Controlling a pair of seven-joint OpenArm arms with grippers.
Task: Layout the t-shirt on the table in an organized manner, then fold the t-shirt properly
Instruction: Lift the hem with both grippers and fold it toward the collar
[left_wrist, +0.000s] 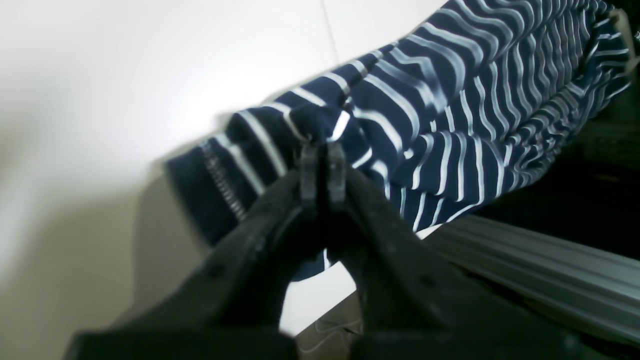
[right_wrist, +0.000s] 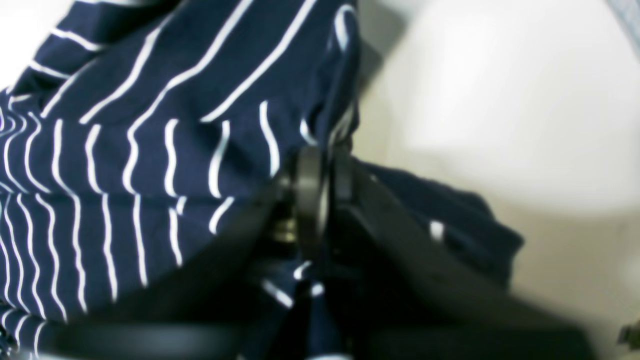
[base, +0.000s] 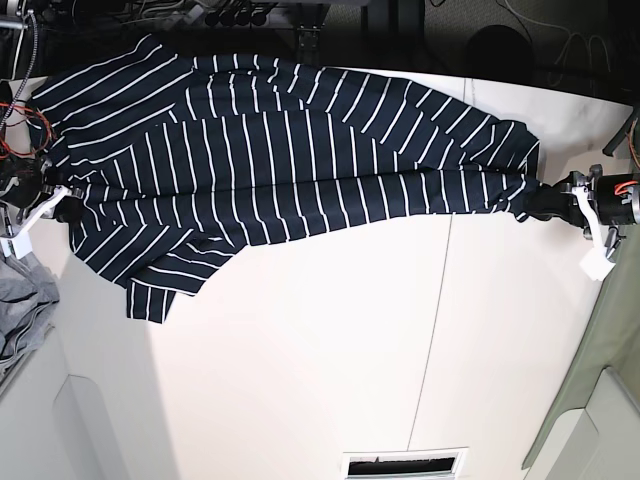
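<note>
- At the base view's left edge, the right gripper (base: 62, 192) has its fingertips at the shirt's edge. In the blurred right wrist view its tips (right_wrist: 320, 165) pinch striped cloth with a thin slit between them.
- The t-shirt (base: 280, 160) stretches across the upper table (base: 330, 350), its top edge lost in dark background.
- At right, the left gripper (base: 540, 197) is clamped on the shirt's edge (left_wrist: 320, 125).

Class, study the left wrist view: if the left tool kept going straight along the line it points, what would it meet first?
The left tool is already shut on a bunched edge of the navy white-striped fabric t-shirt. Pushed straight on, it would likely meet more of that shirt first, then the flat white table; depth is unclear.
</note>
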